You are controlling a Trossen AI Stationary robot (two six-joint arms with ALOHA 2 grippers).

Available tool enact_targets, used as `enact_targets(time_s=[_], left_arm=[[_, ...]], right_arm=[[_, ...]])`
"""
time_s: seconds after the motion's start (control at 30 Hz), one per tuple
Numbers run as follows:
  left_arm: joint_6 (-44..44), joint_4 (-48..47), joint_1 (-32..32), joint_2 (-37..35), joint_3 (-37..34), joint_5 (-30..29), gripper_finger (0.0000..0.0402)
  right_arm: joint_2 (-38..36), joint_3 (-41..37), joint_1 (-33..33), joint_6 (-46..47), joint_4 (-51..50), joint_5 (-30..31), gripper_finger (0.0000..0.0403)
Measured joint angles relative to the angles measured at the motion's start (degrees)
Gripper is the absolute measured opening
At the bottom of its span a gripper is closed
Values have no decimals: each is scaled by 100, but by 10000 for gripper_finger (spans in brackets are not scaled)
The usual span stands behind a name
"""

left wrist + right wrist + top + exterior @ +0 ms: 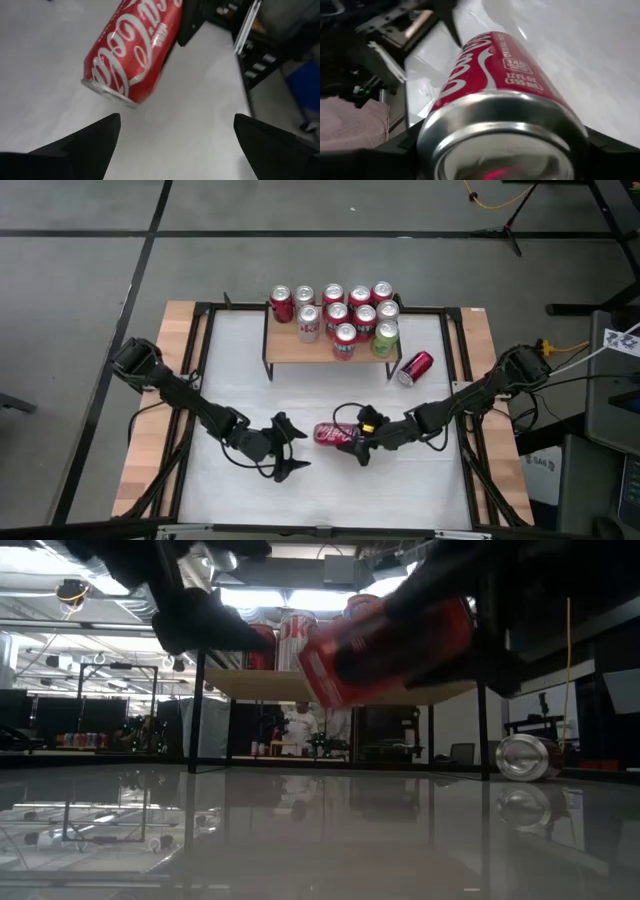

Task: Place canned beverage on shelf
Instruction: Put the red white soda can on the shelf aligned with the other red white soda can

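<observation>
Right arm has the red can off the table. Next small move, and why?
Probably bring it toward the centre, still on its side, for the open left gripper to take. The right hand grips the red can on its side, clear of the table in the low view, and the shelf's front left is bare.

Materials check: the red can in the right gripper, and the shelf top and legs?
Red can: looks like thin aluminium, with a glossy red printed wall and a bare silvery rim that catches highlights. It is clamped in the right gripper. Shelf: the top looks like light wood or wood laminate, pale tan and matte; the legs look like thin black-painted metal, though that is unconfirmed.
</observation>
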Motion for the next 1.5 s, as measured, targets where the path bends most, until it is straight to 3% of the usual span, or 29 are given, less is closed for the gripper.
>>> enact_targets(time_s=[0.37, 0.67, 0.9, 1.27, 1.5], left_arm=[[-1244, -338, 0, -1414, -2, 11, 385], [-2040, -515, 0, -2375, -2, -418, 385], [-2077, -70, 26, -2496, -2, -797, 385], [-1993, 399, 199, -2480, -4, -794, 385], [-1237, 762, 199, -2479, -4, -690, 385]], right_arm=[[0, -2, -2, -2426, 1141, 267, 293], [0, -4, -2, -4148, 2589, 379, 294], [0, 0, -2, -5428, 3724, 381, 295], [0, 534, -2, -7123, 3540, 467, 295], [0, 683, -135, -7321, 3498, 449, 295]])
